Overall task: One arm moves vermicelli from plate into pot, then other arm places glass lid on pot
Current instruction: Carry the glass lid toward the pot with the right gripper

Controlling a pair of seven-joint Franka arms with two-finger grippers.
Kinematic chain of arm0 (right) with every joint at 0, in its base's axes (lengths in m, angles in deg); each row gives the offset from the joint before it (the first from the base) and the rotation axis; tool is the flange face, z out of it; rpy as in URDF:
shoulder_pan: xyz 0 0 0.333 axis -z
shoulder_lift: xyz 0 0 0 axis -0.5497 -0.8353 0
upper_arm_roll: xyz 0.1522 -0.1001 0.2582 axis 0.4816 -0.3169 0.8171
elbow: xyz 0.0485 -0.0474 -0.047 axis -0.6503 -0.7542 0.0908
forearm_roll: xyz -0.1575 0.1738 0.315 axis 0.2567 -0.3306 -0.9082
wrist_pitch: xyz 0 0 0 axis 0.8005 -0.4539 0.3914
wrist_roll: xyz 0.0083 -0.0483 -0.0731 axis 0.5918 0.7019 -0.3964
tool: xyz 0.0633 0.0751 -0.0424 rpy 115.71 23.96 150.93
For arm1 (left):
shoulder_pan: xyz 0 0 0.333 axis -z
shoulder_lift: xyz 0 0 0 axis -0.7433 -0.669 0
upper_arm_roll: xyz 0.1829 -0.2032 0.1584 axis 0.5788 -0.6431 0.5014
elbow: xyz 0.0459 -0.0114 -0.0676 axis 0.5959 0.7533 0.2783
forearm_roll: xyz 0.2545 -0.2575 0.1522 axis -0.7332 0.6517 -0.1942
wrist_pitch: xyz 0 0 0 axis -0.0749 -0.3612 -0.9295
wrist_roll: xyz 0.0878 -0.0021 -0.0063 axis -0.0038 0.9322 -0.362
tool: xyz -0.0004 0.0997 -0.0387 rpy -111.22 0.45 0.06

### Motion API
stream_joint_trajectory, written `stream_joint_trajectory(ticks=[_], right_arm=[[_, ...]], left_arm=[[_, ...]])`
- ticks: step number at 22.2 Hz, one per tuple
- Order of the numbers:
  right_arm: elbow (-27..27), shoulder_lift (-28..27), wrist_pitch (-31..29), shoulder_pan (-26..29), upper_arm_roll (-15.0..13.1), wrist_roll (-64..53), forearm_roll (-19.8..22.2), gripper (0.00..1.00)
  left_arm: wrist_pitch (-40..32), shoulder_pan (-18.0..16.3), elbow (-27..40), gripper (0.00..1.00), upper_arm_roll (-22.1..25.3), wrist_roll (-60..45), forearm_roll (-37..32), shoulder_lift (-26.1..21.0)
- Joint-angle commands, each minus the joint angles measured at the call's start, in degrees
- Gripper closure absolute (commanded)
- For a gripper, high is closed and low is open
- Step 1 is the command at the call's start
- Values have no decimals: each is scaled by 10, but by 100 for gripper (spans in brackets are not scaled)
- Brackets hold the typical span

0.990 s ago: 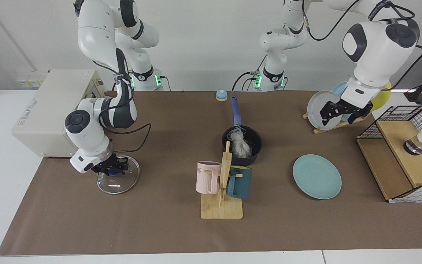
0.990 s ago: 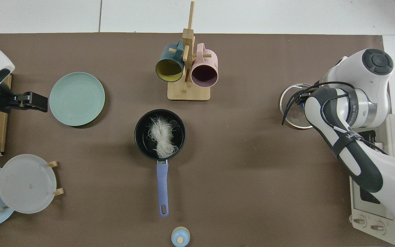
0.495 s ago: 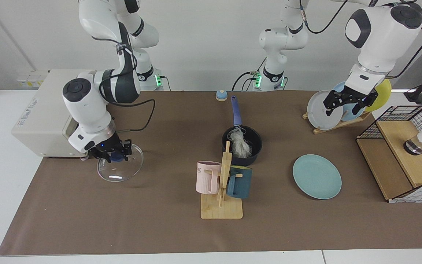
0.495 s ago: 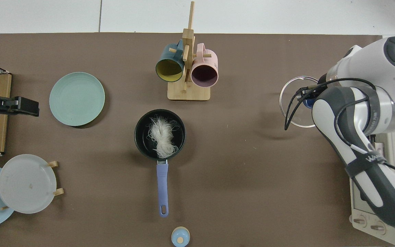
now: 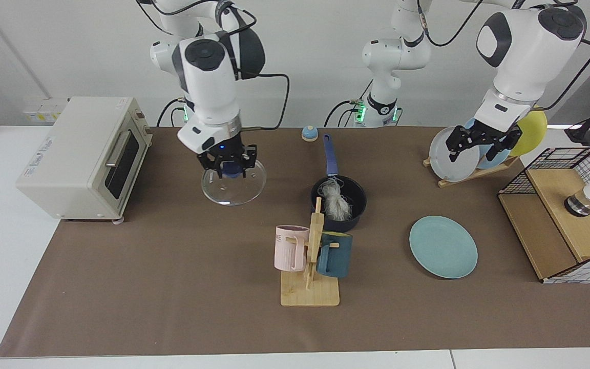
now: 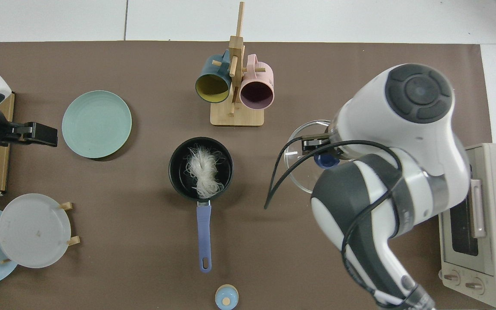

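- The first half of the task could be counted as done: the loose white tangle of thin vermicelli (image 5: 337, 201) was seen lying inside the small dark navy pot (image 5: 359, 204), whose long blue handle pointed toward the arms' bases, and the round flat light teal plate (image 5: 443, 246) was seen bare on the brown table mat (image 5: 172, 287), well apart from the pot.
- The second half was judged to be under way. The round clear glass lid (image 5: 233, 184) with its metal rim was held in the air by its blue knob, on which the right gripper (image 5: 227, 165) was clamped, fingers closed on either side of it.
- In the top view the glass lid (image 6: 295, 165) was found just beside the pot (image 6: 178, 178) but not yet over it; a strip of bare mat was visible between the two rims.
- What was left, as judged: the lid had to be carried across above the pot, lowered until its rim sat on the pot's rim, and then let go.
- The left gripper (image 5: 481, 143) was held high at the far side, in front of the rack of grey, pale blue and yellow plates (image 5: 451, 154), its fingers spread with nothing between them; that arm was taken to be waiting.
- The wooden mug stand (image 5: 311, 266) with its pink and teal mugs stood close to the pot and was judged a thing to be cleared on the way.
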Motion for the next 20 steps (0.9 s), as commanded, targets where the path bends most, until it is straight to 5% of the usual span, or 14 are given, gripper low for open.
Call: stream_joint_trajectory(ticks=[1, 13, 20], right_arm=[[96, -66, 54, -60, -6, 92, -2, 100], [378, -287, 119, -168, -11, 246, -2, 100], [408, -335, 78, -172, -4, 246, -5, 100]], left_arm=[[0, 7, 7, 0, -8, 2, 9, 13], [-1, 0, 5, 0, -5, 2, 4, 13], [-1, 0, 5, 0, -9, 2, 4, 13]])
